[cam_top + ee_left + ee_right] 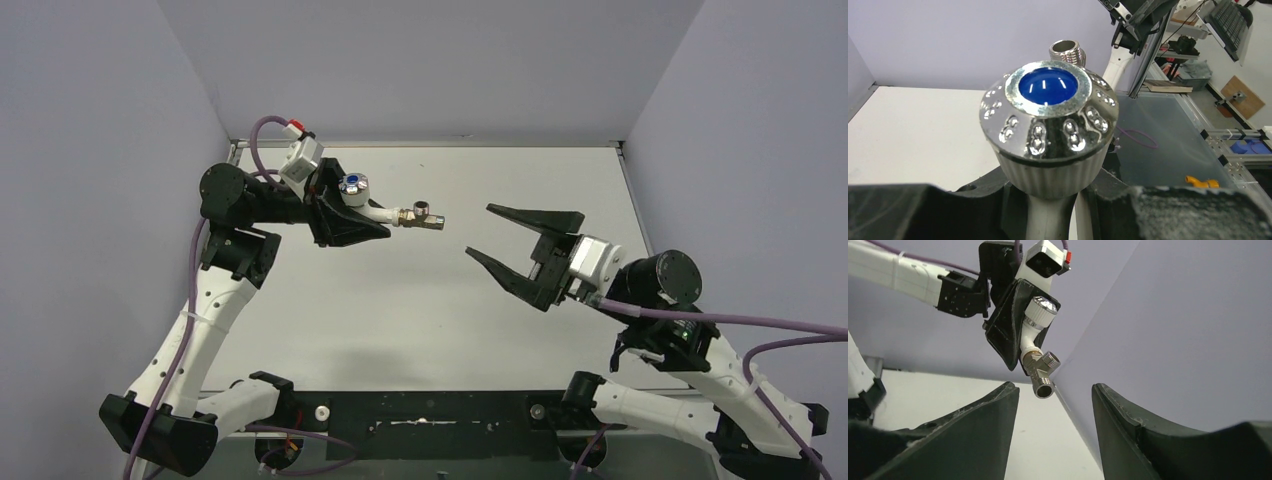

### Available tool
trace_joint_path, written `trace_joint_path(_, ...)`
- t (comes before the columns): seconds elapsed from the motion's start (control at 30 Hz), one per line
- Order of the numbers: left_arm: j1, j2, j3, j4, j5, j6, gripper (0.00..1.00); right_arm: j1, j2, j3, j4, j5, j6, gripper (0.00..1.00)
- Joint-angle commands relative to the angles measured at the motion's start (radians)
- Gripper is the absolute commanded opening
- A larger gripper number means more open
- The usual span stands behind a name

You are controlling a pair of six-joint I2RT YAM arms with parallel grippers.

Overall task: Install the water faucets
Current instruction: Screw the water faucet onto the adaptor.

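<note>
Left wrist view: fitting mostly hidden behind knob; tap body cut off by bottom edge.

top: overhead, far | left wrist: close on faucet | right wrist: faces same faucet

Knob is shiny chrome, blue cap glossy. Tap body looks smooth white plastic. Fitting is bright metal.

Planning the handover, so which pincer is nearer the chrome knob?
Left. The left pincer grips the faucet right beside the knob; the right pincer is open, apart, beyond the threaded fitting.
</note>
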Motion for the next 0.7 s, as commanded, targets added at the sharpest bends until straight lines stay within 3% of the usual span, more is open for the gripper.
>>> trace_joint_path(0.0, 0.006, -0.03, 0.022, 0.071, -0.018, -0.039, 0.0, 0.001, 0.08, 0.108, -0.177, -0.102, -0.325, 0.56)
trace_joint_path(0.17, 0.005, -0.028, 0.022, 0.057, -0.014, -0.049, 0.0, 0.002, 0.155, 0.189, -0.271, -0.12, -0.467, 0.56)
trace_joint_path(0.67, 0.006, -0.032, 0.037, 0.072, -0.056, -0.101, 0.0, 0.003, 0.207, 0.228, -0.278, -0.092, -0.593, 0.56)
